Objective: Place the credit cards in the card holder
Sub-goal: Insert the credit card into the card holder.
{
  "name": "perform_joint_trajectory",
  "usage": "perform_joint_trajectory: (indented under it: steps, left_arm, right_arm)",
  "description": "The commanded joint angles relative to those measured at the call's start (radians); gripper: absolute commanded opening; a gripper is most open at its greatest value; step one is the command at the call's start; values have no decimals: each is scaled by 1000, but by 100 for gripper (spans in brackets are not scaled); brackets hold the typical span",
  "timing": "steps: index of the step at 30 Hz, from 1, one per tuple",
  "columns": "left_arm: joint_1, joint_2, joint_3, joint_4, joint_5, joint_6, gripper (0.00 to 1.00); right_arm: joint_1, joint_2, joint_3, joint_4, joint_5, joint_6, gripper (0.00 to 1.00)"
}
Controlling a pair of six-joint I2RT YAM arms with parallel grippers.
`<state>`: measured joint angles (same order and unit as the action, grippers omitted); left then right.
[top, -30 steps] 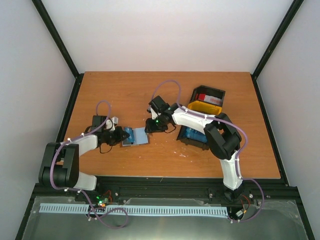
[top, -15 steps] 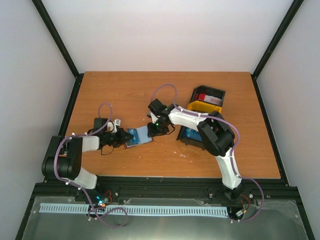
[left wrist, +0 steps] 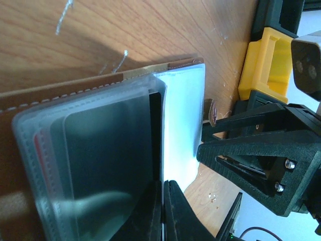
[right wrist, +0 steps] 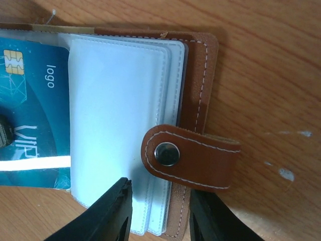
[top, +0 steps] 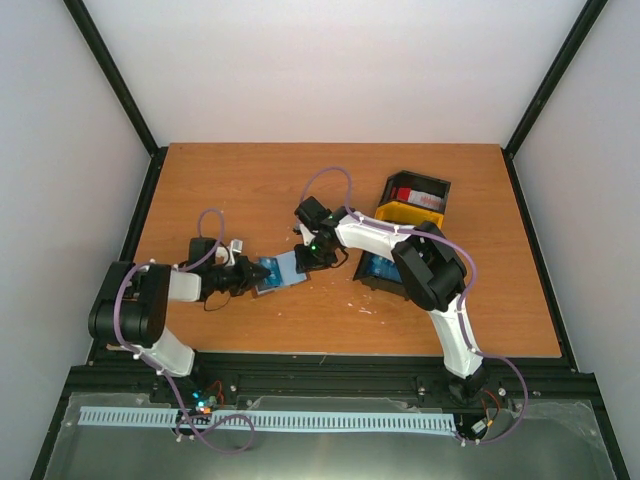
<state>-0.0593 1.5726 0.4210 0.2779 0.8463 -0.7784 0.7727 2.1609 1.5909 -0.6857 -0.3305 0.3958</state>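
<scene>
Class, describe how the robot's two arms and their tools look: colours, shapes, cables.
The left arm and right arm have white shells with black joints. A thin purple cable loops along each. The left tool and right tool are black angular plastic with two fingers. A green light glows at the right wrist.

Top view: high above the near edge, looking steeply down on the whole desk. Both wrist views: very close, from opposite sides, on the open card holder. All three views share it.
</scene>
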Motion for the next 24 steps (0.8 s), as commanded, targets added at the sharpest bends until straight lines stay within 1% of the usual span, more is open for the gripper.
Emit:
perform_joint_trajectory:
  steps: [1, 5, 11, 20, 24]
  left_arm:
    - [-5, 39, -2, 101, 34, -50, 1]
    - [-6, 61, -2, 137, 53, -65, 1]
    - [-19, 80, -16, 161, 33, -70, 1]
    - [-56, 118, -39, 252, 1, -115, 1]
    - [-81, 132, -14, 253, -10, -112, 7]
  right_arm:
    - [2, 38, 1, -33, -18, -2, 33]
    - [2, 45, -3, -31, -28, 4, 31]
    - [2, 51, -7, -28, -37, 14, 29]
    - [2, 48, -15, -18, -45, 24, 29]
    - [2, 48, -21, -9, -49, 28, 29]
